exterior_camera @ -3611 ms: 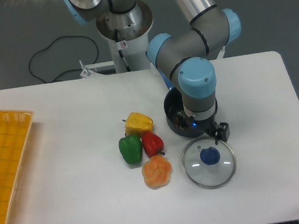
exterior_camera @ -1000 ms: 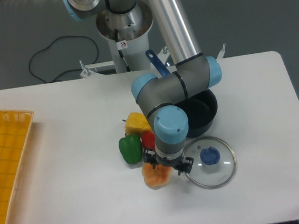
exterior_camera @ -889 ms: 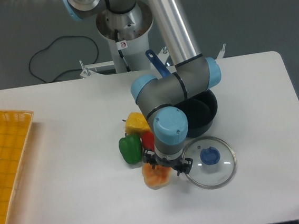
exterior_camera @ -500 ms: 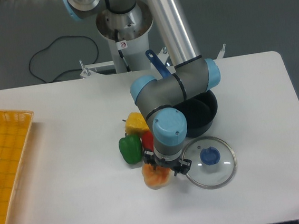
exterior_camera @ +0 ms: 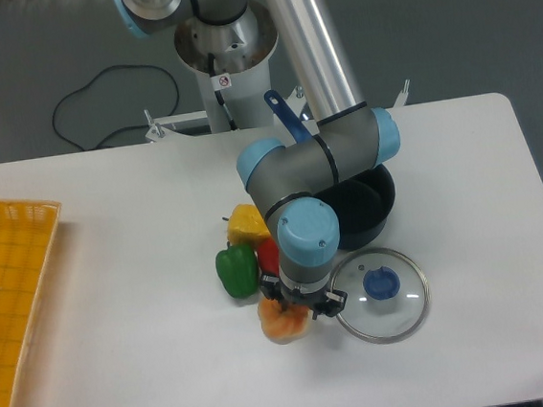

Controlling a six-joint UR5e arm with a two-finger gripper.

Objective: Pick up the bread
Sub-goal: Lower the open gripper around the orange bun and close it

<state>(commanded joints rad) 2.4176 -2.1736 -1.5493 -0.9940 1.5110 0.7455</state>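
Hand point(exterior_camera: 298, 308): low over bread point(exterior_camera: 281, 326) for a top grasp; finger spacing cannot be told.
Bread: on tabletop point(exterior_camera: 115, 276), touching red pepper point(exterior_camera: 268, 255).

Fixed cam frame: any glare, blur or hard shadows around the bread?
Fixed camera: sharp, evenly lit, shadows soft. Mild glare on the glass lid. The bread is half hidden under the tool, so its finger state is unreadable.

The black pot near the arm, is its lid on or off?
Off. The glass lid with the blue knob lies flat on the table in front of the pot, whose dark inside is open to view.
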